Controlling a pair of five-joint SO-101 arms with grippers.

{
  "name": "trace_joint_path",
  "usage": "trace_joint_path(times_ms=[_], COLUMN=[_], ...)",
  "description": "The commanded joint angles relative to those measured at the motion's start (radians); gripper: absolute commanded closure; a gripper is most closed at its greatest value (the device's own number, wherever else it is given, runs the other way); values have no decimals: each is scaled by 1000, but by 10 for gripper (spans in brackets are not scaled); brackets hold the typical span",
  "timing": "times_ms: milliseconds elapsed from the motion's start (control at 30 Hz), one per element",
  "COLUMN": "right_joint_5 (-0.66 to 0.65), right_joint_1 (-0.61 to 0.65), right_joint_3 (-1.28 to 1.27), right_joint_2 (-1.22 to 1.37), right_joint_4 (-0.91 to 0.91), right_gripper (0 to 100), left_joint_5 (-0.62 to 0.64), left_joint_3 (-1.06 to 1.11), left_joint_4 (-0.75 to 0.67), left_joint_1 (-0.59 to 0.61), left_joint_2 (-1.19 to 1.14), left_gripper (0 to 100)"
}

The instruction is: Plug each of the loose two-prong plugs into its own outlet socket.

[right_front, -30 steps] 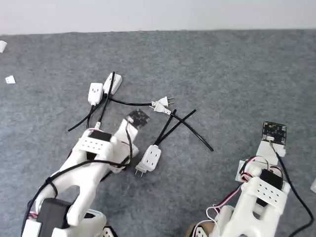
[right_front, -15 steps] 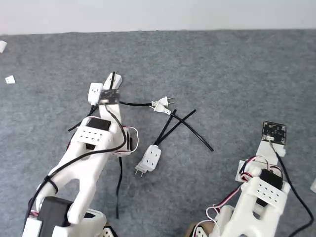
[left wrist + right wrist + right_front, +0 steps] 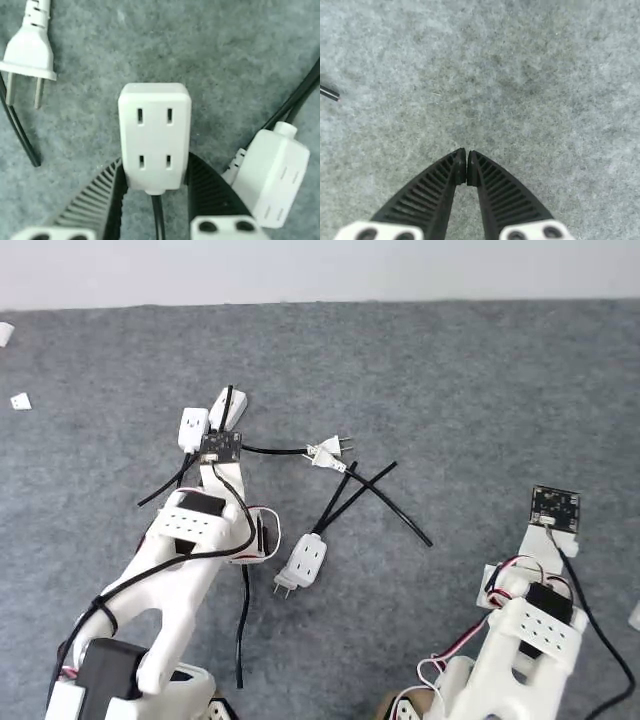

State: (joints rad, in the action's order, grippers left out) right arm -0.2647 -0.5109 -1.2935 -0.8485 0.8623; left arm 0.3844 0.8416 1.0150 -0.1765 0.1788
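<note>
Left pincer (image 3: pixel 155 167) clamped around a white outlet socket (image 3: pixel 155 130) at the bench's (image 3: pixel 480 390) eight o'clock, loose two-prong plug (image 3: pixel 29 50) lying nearby, right pincer (image 3: pixel 466 170) tips pressed together at five o'clock.

Robotics lab or hobby test bench, by appearance. Grey felt mat (image 3: pixel 480 390) as work surface, plain white wall (image 3: pixel 320 270) behind. White printed left arm (image 3: pixel 170 580) and right arm (image 3: pixel 530 640), exposed wiring, bare circuit board (image 3: pixel 555 506). Loose cords (image 3: pixel 390 508), white scraps (image 3: pixel 20 401) at edge.
</note>
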Motion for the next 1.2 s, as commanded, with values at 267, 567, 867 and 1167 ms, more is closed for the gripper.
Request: trace_joint_path(times_ms=[267,567,867,1167], right_joint_5=[-9,-6,41,124], right_joint_1=[10,10,25,211], right_joint_3=[8,8,31,273], right_joint_2=[-15,-21,-13,-12], right_joint_4=[-21,-15,1,191], right_gripper=[990,990,987,987], left_joint_5=[-12,-84,-84,-87], left_joint_3=[-7,-87,-15,213], left_joint_4=[5,152,252,41], left_joint_1=[-5,3,60,327], left_joint_2=[14,104,542,551], left_gripper=[677,677,679,680])
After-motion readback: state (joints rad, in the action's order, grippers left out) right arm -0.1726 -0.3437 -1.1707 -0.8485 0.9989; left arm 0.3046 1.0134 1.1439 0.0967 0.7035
